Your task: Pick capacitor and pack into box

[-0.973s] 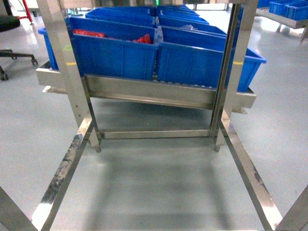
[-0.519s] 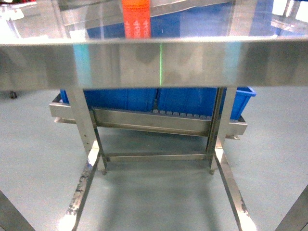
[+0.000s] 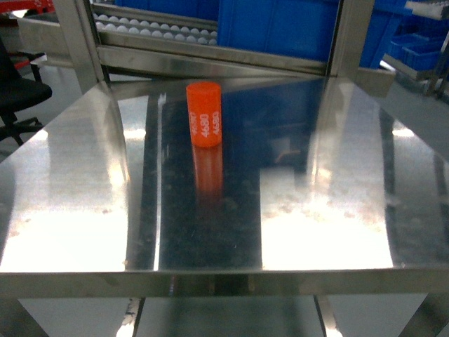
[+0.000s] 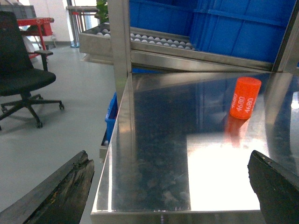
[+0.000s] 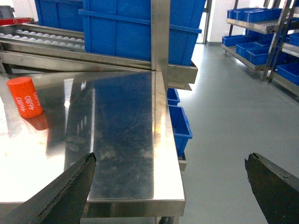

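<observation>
An orange-red cylinder marked 4680, the capacitor (image 3: 204,114), stands upright on the steel table top (image 3: 70,175), toward its far middle. The left wrist view has the capacitor (image 4: 245,98) at the upper right, well beyond my left gripper (image 4: 168,158), which hangs open over the table's near left corner with nothing between its fingers. My right gripper (image 5: 170,158) is open too, straddling the table's near right edge, and the capacitor (image 5: 24,96) is far off to its left. The box is out of view. Neither gripper shows in the head view.
Blue bins (image 3: 273,28) sit on a roller rack behind the table, between steel uprights (image 3: 77,35). A black office chair (image 4: 23,70) stands on the floor at the left. Small blue bins (image 5: 180,123) sit under the table's right side, with shelving (image 5: 252,42) farther right.
The head view has risen from below the table, past its front edge, to above it. The table top and the capacitor now show.
</observation>
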Motion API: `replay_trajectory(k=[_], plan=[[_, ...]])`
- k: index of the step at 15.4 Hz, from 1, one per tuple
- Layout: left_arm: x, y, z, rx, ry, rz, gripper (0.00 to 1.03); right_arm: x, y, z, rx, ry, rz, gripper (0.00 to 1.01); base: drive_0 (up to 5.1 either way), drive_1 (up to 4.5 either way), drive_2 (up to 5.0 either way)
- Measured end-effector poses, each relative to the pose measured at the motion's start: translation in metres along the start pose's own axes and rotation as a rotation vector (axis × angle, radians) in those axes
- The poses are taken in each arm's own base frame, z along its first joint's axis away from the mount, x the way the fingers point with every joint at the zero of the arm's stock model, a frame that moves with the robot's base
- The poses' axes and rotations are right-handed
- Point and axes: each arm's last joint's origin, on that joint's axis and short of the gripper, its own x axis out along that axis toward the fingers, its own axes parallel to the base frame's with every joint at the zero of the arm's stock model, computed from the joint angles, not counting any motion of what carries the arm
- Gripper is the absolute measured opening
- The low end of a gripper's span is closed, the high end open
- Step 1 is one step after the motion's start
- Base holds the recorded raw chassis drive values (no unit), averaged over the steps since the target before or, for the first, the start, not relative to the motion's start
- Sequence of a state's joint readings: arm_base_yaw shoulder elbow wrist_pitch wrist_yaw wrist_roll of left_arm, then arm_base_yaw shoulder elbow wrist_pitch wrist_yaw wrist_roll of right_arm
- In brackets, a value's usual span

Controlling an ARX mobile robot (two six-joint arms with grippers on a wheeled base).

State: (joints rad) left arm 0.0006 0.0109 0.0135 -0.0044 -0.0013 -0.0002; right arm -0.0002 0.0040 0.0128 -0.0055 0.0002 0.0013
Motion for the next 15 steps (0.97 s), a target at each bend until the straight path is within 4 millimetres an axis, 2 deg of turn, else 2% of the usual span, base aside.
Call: replay_trajectory(k=[15], plan=[[0.0000, 0.0000, 0.0000, 0.000, 0.000, -0.001, 0.98, 0.0000, 0.0000, 0.0000, 0.001, 0.000, 0.000, 0.98, 0.0, 0.00, 0.0]])
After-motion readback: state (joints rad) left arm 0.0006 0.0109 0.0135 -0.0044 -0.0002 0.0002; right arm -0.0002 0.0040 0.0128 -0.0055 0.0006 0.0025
